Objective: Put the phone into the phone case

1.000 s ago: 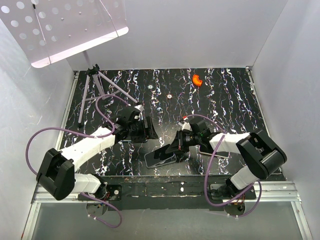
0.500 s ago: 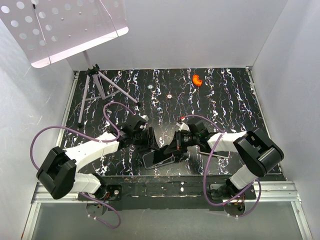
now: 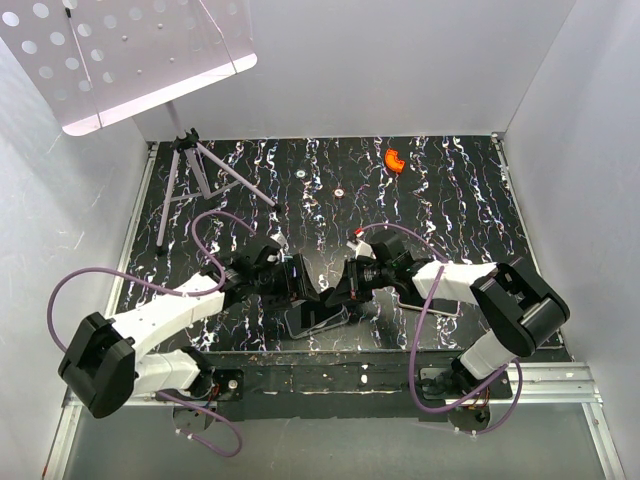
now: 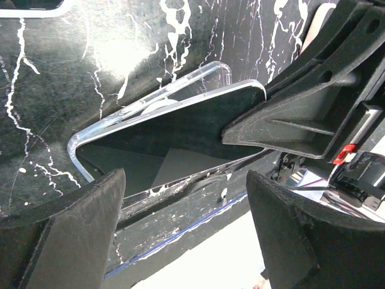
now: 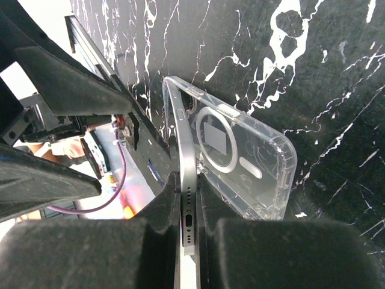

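step: phone tilted, one edge in case
right gripper: clamped on phone
left gripper: apart, empty
next: prolly press it flat

Pair, left arm and right arm: white link shells, black joint housings. One purple cable loops along each. Matte black, wedge-shaped fingers.

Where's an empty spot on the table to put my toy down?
Back right, between the orange piece and the side wall, the table is bare. Front middle is crowded: left gripper, right gripper, phone, clear case.
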`<action>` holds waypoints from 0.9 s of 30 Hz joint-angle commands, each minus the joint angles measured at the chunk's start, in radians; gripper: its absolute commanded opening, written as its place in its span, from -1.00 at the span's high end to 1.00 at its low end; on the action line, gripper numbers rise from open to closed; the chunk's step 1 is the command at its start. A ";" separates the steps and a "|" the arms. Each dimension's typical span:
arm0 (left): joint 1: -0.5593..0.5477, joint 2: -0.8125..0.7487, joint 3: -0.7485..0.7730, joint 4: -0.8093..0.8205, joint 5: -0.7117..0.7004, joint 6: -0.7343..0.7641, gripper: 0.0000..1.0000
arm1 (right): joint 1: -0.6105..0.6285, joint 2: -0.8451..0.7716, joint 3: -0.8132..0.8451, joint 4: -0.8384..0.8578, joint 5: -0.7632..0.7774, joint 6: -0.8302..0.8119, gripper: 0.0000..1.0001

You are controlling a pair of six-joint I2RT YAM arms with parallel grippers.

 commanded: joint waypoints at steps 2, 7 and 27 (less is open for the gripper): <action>0.046 -0.033 -0.010 -0.086 0.006 -0.025 -0.61 | 0.019 0.039 -0.016 -0.199 0.257 -0.139 0.97; 0.060 -0.015 -0.029 -0.132 -0.008 -0.039 -0.47 | 0.019 0.023 -0.031 -0.201 0.326 -0.125 0.97; 0.075 0.188 -0.102 0.219 0.167 -0.160 -0.20 | 0.016 0.000 -0.016 -0.234 0.456 -0.101 0.97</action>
